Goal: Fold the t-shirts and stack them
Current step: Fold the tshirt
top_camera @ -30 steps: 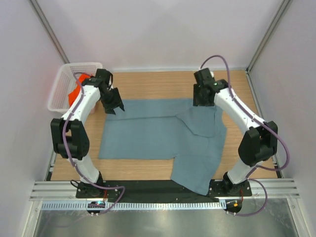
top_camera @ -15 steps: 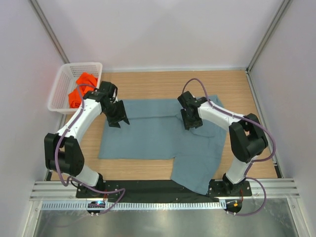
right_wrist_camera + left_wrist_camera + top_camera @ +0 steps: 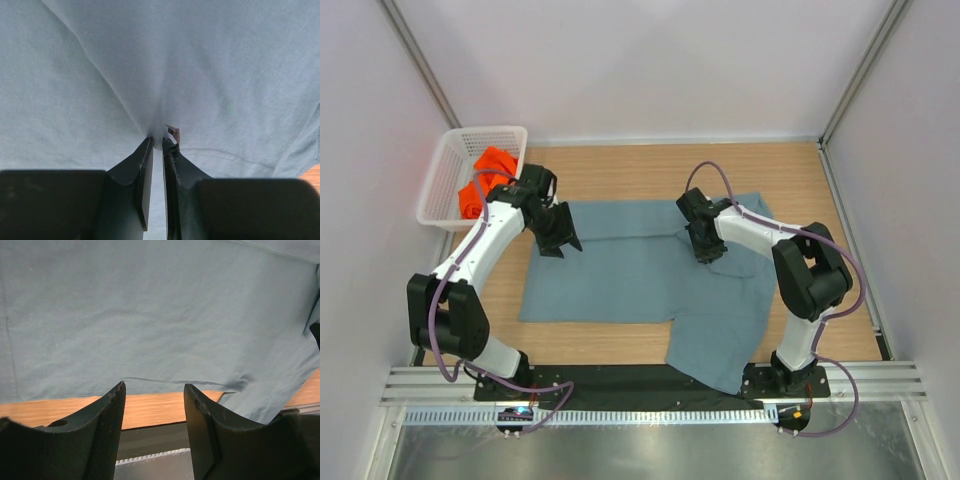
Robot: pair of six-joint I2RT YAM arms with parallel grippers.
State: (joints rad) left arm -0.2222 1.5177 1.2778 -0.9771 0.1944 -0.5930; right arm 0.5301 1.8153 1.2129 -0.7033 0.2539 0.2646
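While the right gripper (image 3: 157,142) pinches the large grey-blue cloth t-shirt (image 3: 610,270) mid-fold, the left gripper (image 3: 154,390) hangs half open; next, it needs cloth.

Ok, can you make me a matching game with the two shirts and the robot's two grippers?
Things:
1. orange shirt
2. blue shirt
3. left gripper
4. right gripper

States:
A. open, holding nothing
B. in the basket
C. shut on the blue shirt
D. spread on the table

Pairs: 1-B, 2-D, 3-A, 4-C
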